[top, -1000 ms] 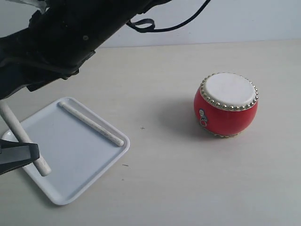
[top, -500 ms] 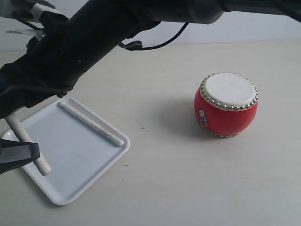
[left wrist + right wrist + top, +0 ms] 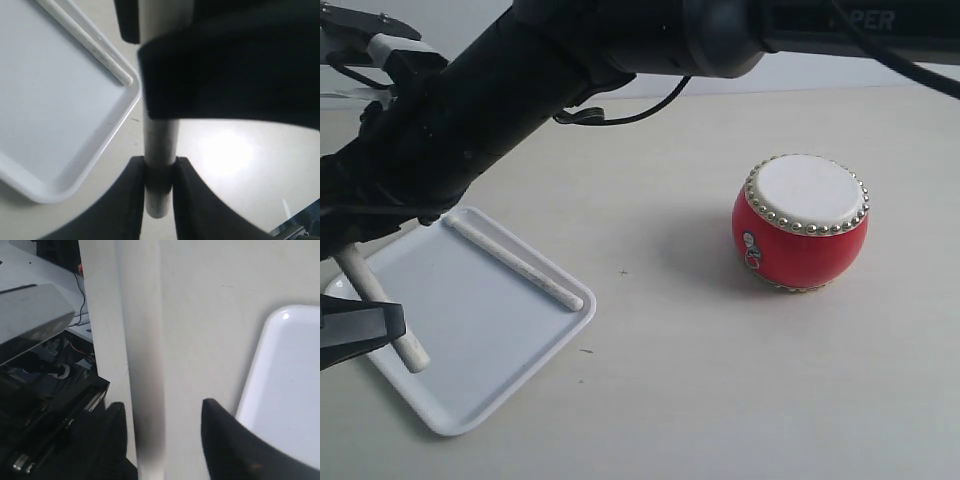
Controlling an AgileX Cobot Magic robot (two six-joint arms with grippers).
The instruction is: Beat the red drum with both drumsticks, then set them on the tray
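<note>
One stick (image 3: 515, 262) lies on the tray (image 3: 470, 335) at near left, and the left gripper (image 3: 160, 162), clamped on the other stick (image 3: 161, 140), holds it over the tray's left edge, likely to hand it over, while the right gripper (image 3: 162, 405) closes around the upper part of that same stick and the drum (image 3: 800, 225) stands well apart at right.

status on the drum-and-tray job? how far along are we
Done: one thin off-white drumstick lies in the flat white plastic tray, along the side nearest the glossy red drum. Whether the drum was beaten cannot be told from here.
In hand: the left gripper is shut on the second drumstick, tilted, its tip by the tray's rim. The right gripper is part open and closing on the same stick.
Left: set that stick on the tray.
</note>
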